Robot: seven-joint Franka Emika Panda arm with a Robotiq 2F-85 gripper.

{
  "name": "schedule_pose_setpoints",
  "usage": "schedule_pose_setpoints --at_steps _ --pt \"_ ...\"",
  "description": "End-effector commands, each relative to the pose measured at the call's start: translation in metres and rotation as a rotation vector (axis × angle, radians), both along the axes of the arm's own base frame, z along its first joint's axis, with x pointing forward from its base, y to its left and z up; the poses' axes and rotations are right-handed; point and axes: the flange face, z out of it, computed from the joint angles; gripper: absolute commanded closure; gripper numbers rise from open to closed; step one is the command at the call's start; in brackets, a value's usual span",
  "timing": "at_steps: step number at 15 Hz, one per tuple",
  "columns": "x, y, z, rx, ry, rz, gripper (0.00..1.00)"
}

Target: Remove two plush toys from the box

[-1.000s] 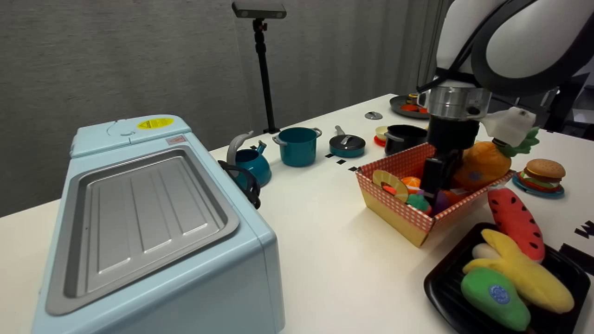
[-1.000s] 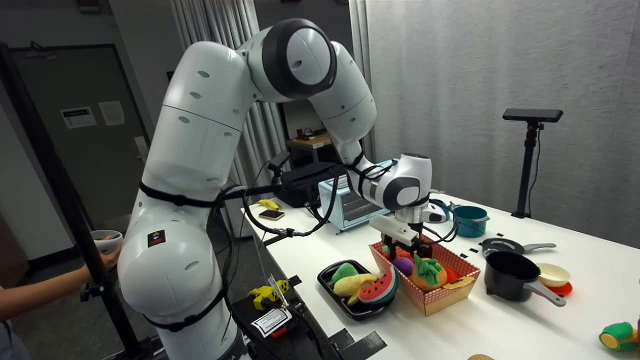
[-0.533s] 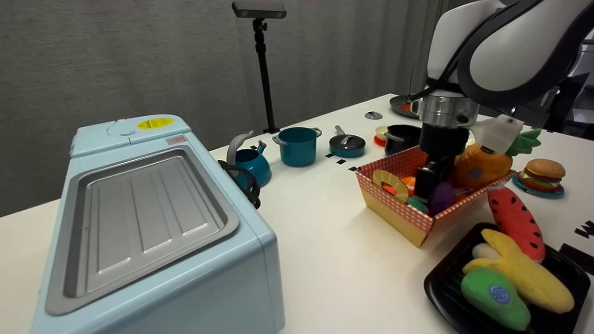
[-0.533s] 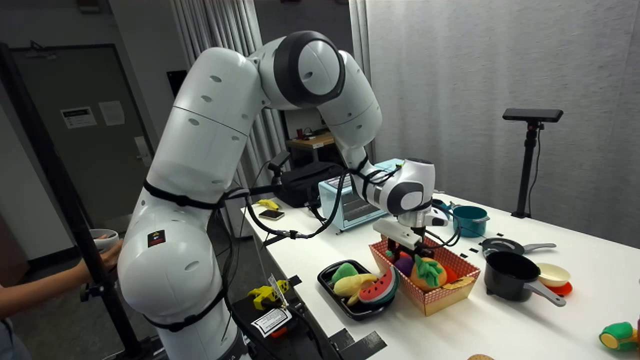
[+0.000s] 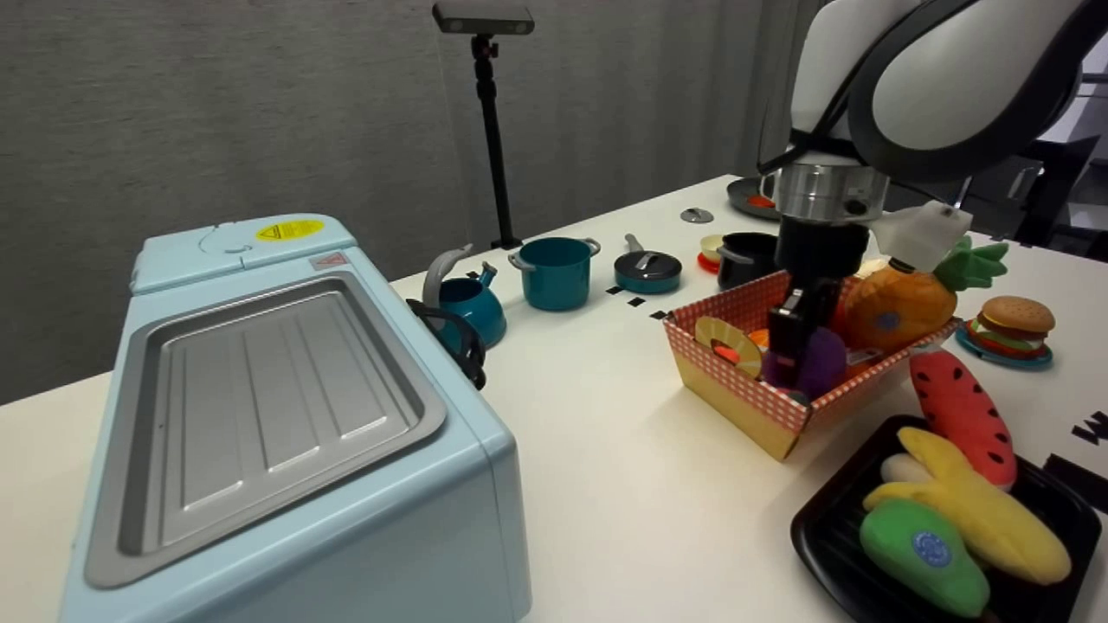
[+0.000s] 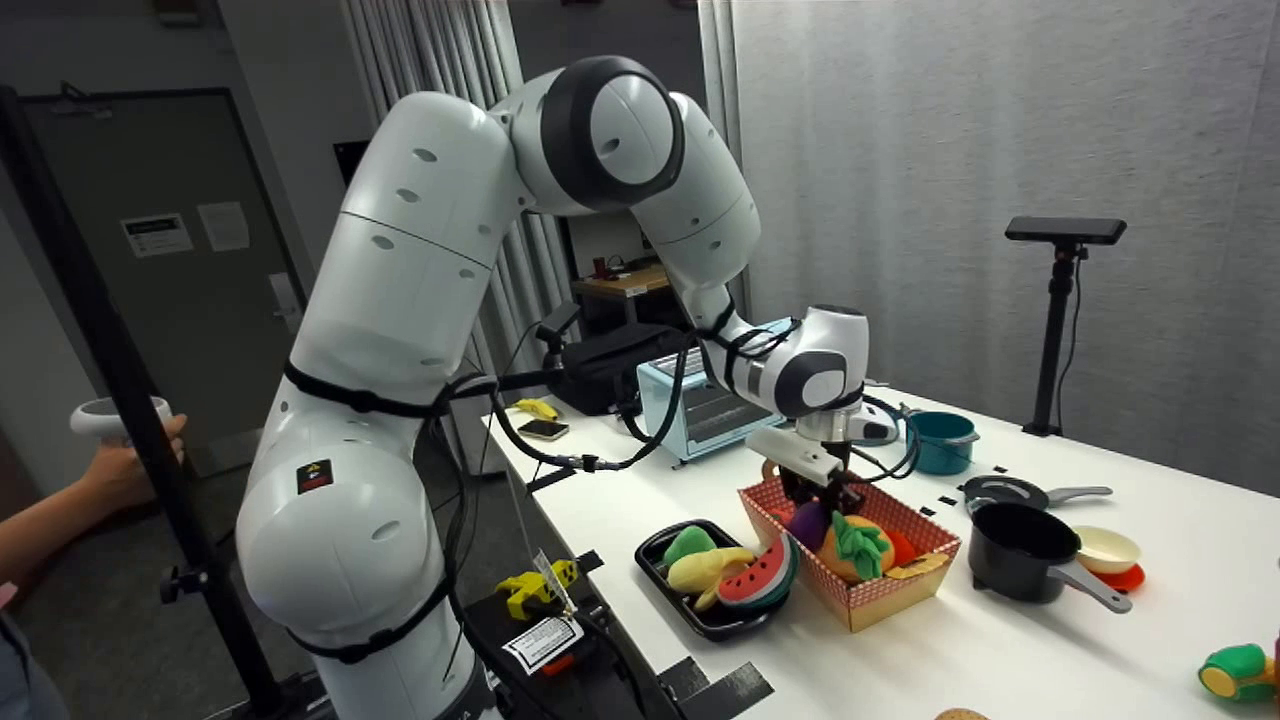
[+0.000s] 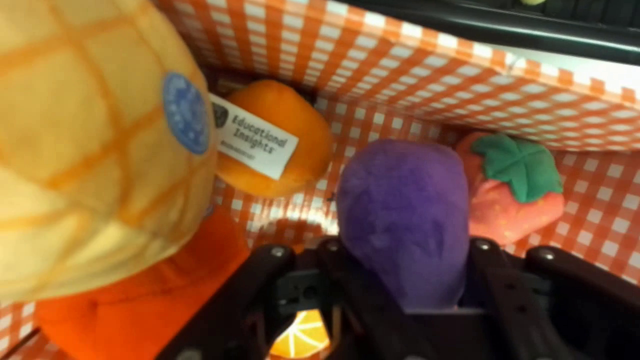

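Wrist view: my pincer [image 7: 407, 245] is pinching purple plush [image 7: 402, 195], closed to its width. I'm holding it inside the box [image 7: 400, 65]. Risk: soft body squeezing out if I'm gripping too near its narrow end, or snagging the box side if I'm lifting askew.

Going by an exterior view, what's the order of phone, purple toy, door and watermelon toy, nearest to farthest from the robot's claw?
1. Purple toy: between the jaws of the gripper.
2. Watermelon toy: beside the basket.
3. Phone: on the table, toward picture left.
4. Door: in the background, farther left.
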Motion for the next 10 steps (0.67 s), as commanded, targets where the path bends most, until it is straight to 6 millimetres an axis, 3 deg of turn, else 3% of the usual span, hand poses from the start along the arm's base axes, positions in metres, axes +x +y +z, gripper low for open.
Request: schedule_pose_setpoints --at_steps 1,6,10 --pt "0.007 0.016 0.043 -0.012 -0.038 -0.009 0.91" --pt "0.011 0.070 0.099 0.031 -0.143 0.056 0.93" --pt "0.007 0.118 0.113 0.060 -0.176 0.134 0.93"
